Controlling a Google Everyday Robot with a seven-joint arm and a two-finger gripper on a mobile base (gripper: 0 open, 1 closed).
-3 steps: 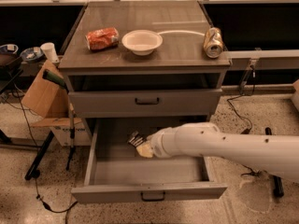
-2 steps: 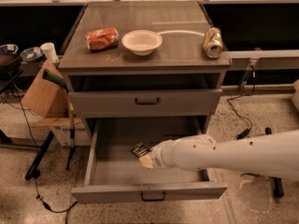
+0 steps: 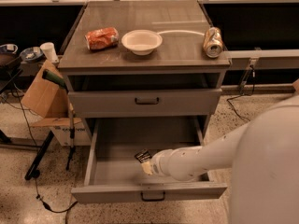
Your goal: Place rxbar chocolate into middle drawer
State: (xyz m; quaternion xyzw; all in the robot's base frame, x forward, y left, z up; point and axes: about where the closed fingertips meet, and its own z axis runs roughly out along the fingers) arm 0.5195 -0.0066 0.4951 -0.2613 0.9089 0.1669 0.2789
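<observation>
The middle drawer is pulled open at the bottom of the cabinet, showing its grey tray-like inside and a thin front with a small dark handle. My gripper reaches in from the right, over the front middle of the drawer's inside. It is shut on the rxbar chocolate, a small black bar with pale print that sticks up and left from the tip. The bar sits low inside the drawer; whether it touches the floor I cannot tell.
Above is a closed grey drawer front. On the cabinet top lie an orange-red can, a white bowl and a tan can. A cardboard box, a white cup and a stand with cables are at left.
My gripper has moved with the bar mainly lower down. Nothing on the cabinet top has moved.
</observation>
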